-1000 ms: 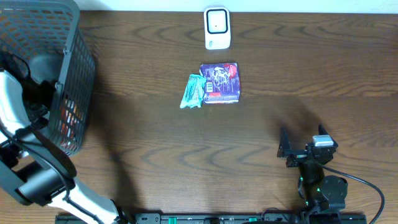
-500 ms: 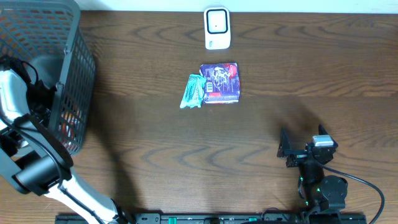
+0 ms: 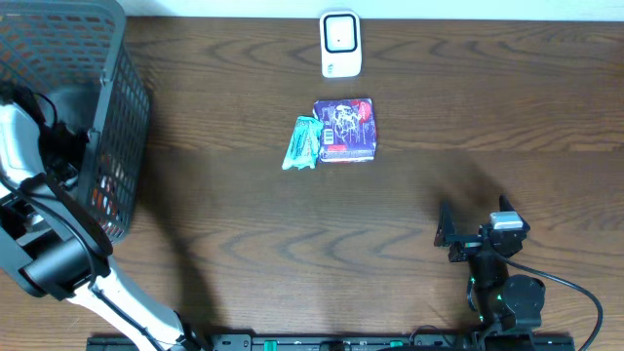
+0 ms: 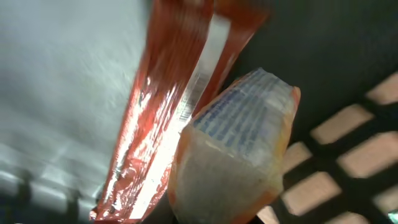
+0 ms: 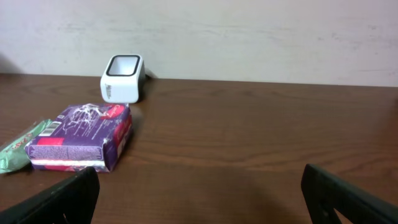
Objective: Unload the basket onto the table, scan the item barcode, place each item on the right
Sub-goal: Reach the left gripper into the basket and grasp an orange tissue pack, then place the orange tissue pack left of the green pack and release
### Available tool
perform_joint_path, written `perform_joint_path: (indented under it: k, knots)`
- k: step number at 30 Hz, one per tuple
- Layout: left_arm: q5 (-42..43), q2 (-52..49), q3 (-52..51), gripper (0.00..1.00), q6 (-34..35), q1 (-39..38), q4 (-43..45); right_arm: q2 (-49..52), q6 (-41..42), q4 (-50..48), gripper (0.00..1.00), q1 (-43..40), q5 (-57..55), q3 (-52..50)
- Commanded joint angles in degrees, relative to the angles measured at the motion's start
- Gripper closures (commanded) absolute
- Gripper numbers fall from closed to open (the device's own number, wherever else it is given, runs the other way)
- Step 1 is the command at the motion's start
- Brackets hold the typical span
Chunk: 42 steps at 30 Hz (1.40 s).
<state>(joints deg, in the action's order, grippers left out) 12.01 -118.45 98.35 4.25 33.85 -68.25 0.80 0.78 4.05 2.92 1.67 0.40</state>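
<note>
The left gripper has gone from wide open to clenched, and the white left arm (image 3: 18,146) has settled a little deeper into the grey mesh basket (image 3: 107,58). Nothing else on the table has shifted. The fingers do not show in either view. A packet with a pale, blue-printed face fills the left wrist picture right where they would close. That packet is probably pinched, though the contact itself is hidden. A glossy orange foil packet lies against it, and the basket's side grid (image 4: 348,168) shows beside them. I cannot tell which side carries a barcode.

To do this step well, the lift should be slow and straight up, watching that only one packet rises. A pinch on thin foil can slip or drag its neighbour. Once the packet is clear, turn the printed side toward the window of the small white box-shaped scanner (image 3: 340,44) at the far edge of the dark wooden table (image 3: 244,244).

The basket wall stands between the arm and the table, so the packet must clear the rim before travelling across. A purple snack bag (image 3: 345,129) and a green wrapped bar (image 3: 303,142) lie touching just in front of the scanner, so the approach is better from above than along the surface. The right gripper (image 5: 202,196) rests with its jaws spread and empty, well apart from that path.
</note>
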Motion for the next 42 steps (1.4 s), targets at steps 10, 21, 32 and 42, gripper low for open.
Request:
perform_joint_path:
  k: [10,21,32,42]
  knots:
    - [20.00,22.80,11.37,0.93,18.82,-0.02,10.03,-0.15,-0.61,0.24,0.01,-0.24,0.15,-0.04]
    - [19.93,42.56,11.34,0.93,22.95,-9.84,17.57,-0.15,-0.61,0.24,0.01,-0.24,0.15,-0.04]
    - [9.60,35.30,7.80,0.93,16.35,-41.03,16.79,-0.15,-0.61,0.24,0.01,-0.24,0.15,-0.04]
    - [-6.78,16.55,7.63,0.92,16.37,-53.31,14.78,-0.15,-0.61,0.24,0.01,-0.24,0.15,-0.04]
